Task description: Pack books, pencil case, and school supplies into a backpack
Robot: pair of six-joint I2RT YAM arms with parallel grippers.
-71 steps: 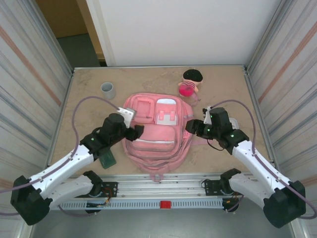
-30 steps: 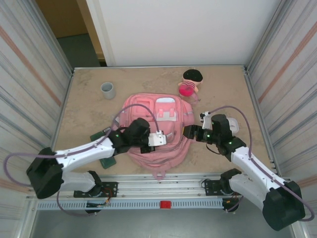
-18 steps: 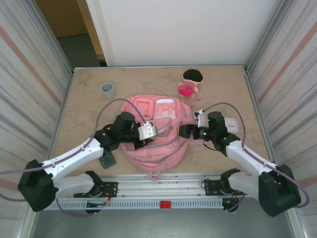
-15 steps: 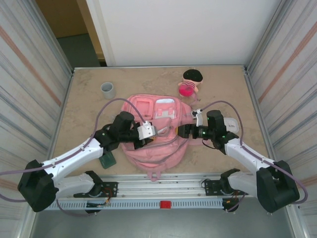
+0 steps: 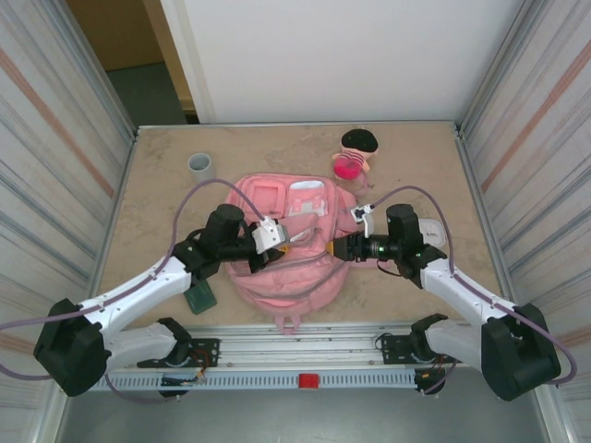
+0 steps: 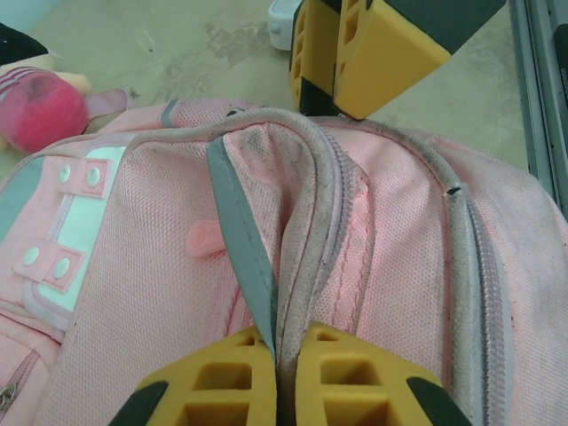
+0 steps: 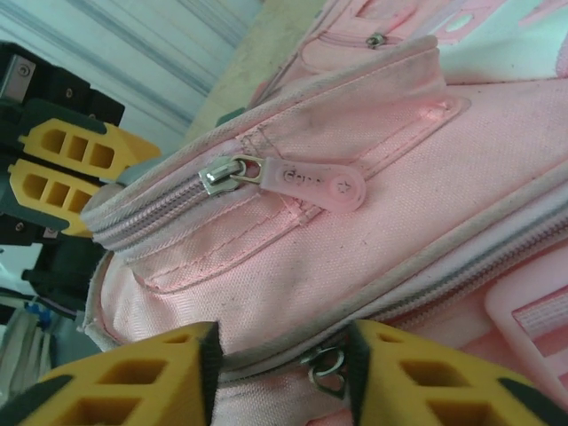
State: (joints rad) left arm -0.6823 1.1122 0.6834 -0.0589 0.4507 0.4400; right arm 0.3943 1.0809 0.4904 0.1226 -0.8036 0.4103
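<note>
- At the top seam of the backpack [image 5: 288, 277], our left gripper [image 6: 282, 344] pinches the fabric tight.
- Our right gripper [image 7: 282, 348] straddles a zipper pull [image 7: 326, 366], grip unclear; we should centre it first.

The pink backpack [image 5: 294, 279] lies front-up in the middle of the table, its white-trimmed pockets toward the far side and a small loop at its near end. Its fabric is bunched into a raised ridge; the left claw [image 6: 284, 342] pinches a fold with grey trim, and another seam lies between the fingers of the right claw [image 7: 282, 342]. One zip carries a translucent pink pull tab. The thin dark book [image 5: 199, 299] lies flat just beside the backpack's left edge, partly covered.
</note>
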